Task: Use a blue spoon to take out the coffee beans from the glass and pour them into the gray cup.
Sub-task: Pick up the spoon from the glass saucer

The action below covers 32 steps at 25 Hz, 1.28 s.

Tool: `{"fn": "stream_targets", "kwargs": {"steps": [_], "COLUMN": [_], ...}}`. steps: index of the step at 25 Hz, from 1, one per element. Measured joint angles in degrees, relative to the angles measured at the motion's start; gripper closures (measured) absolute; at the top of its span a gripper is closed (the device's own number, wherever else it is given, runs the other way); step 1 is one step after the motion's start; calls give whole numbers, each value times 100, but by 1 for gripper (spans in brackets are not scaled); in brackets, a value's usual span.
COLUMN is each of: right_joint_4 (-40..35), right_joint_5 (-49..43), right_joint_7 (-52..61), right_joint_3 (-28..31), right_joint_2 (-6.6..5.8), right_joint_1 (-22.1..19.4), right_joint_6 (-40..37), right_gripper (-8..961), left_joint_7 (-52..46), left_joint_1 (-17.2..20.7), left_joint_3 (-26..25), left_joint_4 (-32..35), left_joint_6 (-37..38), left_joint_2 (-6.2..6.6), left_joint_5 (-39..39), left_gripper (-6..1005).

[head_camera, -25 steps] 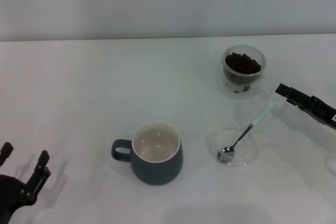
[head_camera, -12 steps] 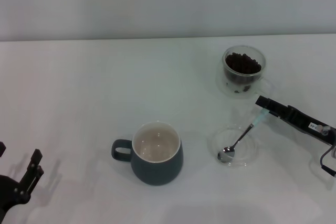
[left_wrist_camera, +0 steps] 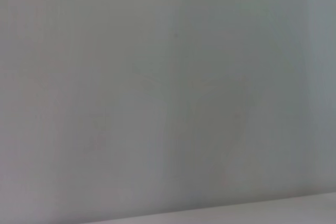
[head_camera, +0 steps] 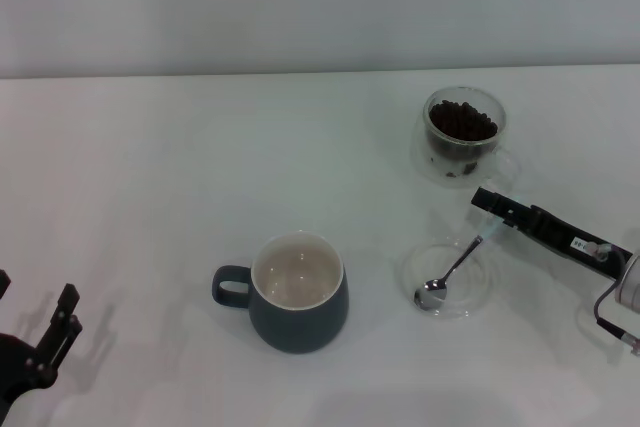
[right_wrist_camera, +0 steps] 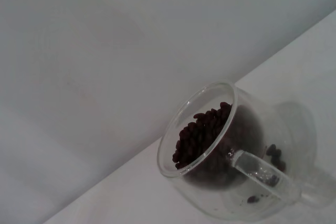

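Left gripper (head_camera: 45,337): It sits low at the near edge of the table, far from all the cups. Its fingers are wide apart and hold nothing. It seems to be just waiting, out of the way.

Gray cup (head_camera: 298,292): It stands upright, well away from the right gripper, toward the left arm's side. Its white inside is empty, so no beans have gone in yet. Its little handle points toward the left gripper.

Saucer (head_camera: 480,292): A flat clear dish, just below the right gripper's tip. It is a resting place for the spoon.

Blue spoon (head_camera: 455,269): The shiny bowl lies on the saucer. The handle slopes up to the right gripper's tip, and its pale blue end is hidden there.

Right gripper (head_camera: 488,204): Its long dark fingers reach in from the right and sit right over the spoon's handle end. It is probably there to grab the handle. I cannot tell if it is open or closed, or if it has the spoon.

Glass (head_camera: 463,133): It stands just past the right gripper's tip, apart from it.

Coffee beans (right_wrist_camera: 202,132): They are heaped inside the glass, ready to be scooped.
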Motion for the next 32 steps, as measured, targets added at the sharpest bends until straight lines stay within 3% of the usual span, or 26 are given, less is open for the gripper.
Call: {"fn": "stream_targets", "kwargs": {"steps": [3, 9, 17, 22, 32], "right_joint_4": [0, -3, -83, -174, -262], "right_joint_5": [31, 59, 71, 71, 68], "right_joint_7": [-14, -26, -13, -18, -24], "right_joint_3": [14, 50, 242, 298, 411], "right_joint_2": [38, 54, 76, 84, 85], "right_joint_1": [1, -22, -148, -266, -413], "right_joint_6": [60, 67, -56, -238, -532], "right_gripper": [205, 332, 560, 772, 801], "left_joint_7": [0, 0, 1, 1, 1], "left_joint_1": [-2, -12, -13, -5, -13], "left_joint_3": [0, 0, 0, 0, 0], "left_joint_4": [0, 0, 0, 0, 0], "left_joint_6": [1, 5, 24, 29, 29], "left_joint_2": [0, 0, 0, 0, 8], "left_joint_5": [-4, -4, -65, -109, -132], "left_gripper": [236, 237, 238, 238, 238]}}
